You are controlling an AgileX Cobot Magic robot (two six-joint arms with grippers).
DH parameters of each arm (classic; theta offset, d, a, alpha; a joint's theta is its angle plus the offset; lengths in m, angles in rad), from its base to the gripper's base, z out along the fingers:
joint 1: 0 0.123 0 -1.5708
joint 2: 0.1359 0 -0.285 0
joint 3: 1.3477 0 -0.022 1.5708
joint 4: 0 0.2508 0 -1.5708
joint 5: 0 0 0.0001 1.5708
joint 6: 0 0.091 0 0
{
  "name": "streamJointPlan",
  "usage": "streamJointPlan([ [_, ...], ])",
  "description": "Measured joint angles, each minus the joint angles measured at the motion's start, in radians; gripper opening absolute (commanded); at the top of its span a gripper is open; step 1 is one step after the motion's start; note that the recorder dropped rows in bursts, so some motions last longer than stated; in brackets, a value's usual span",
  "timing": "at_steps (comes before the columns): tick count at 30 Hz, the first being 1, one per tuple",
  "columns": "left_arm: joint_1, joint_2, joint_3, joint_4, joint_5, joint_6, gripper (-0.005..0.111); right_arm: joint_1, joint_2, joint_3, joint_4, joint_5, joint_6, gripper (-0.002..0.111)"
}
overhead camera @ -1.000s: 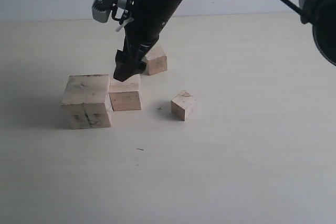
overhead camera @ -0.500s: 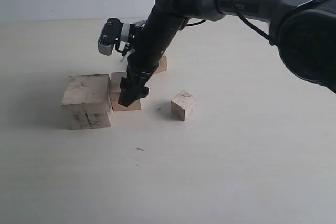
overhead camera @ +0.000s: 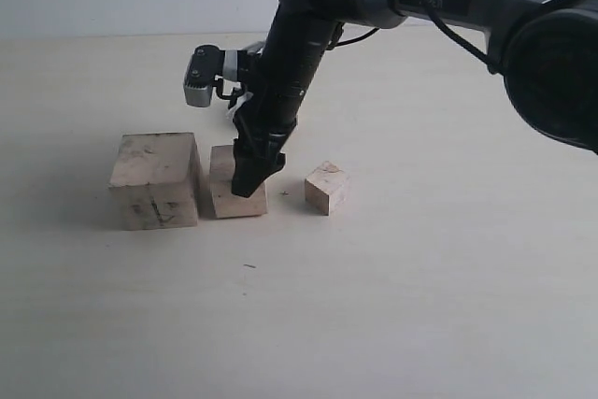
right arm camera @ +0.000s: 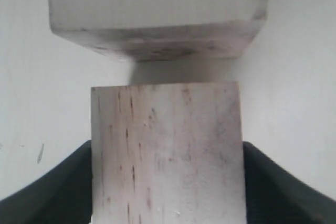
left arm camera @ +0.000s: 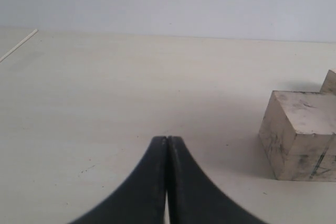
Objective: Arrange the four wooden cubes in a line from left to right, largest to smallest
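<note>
The largest wooden cube (overhead camera: 154, 179), with dark marks on its front, stands at the left. Just right of it, across a narrow gap, is the second-largest cube (overhead camera: 227, 195) at table level. My right gripper (overhead camera: 250, 175) reaches down from above and is shut on it. In the right wrist view this cube (right arm camera: 165, 156) fills the space between the black fingers (right arm camera: 60, 192), with the largest cube (right arm camera: 157, 14) beyond. The smallest cube (overhead camera: 326, 187) sits apart to the right. The fourth cube is hidden behind the arm. My left gripper (left arm camera: 167, 140) is shut and empty, the largest cube (left arm camera: 302, 135) off to its side.
The pale table (overhead camera: 420, 277) stretches bare to the right and front of the cubes. The right arm (overhead camera: 308, 25) slants down from the upper right over the back of the row. A corner of another cube (left arm camera: 331, 82) peeks in behind the largest one.
My right gripper dropped onto the second-largest cube, shut on it, and brought it forward and slightly right, level with the largest cube's front. The arm now covers the cube at the back.
</note>
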Motion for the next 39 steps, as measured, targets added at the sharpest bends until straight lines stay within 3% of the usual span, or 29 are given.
streamJointPlan([
  [13, 0.000, 0.000, 0.000, 0.000, 0.000, 0.000, 0.000, 0.021, 0.000, 0.000, 0.040, -0.011, -0.020, 0.003],
  [16, 0.000, 0.000, 0.000, 0.000, 0.000, 0.000, 0.000, 0.021, 0.002, 0.000, 0.040, -0.020, -0.022, 0.012],
  [28, 0.000, 0.000, 0.000, 0.000, 0.000, 0.000, 0.000, 0.021, 0.015, 0.000, 0.087, -0.030, -0.025, 0.073],
  [39, 0.000, 0.000, 0.000, 0.000, 0.000, 0.000, 0.000, 0.020, 0.011, 0.000, 0.078, -0.021, 0.029, 0.075],
])
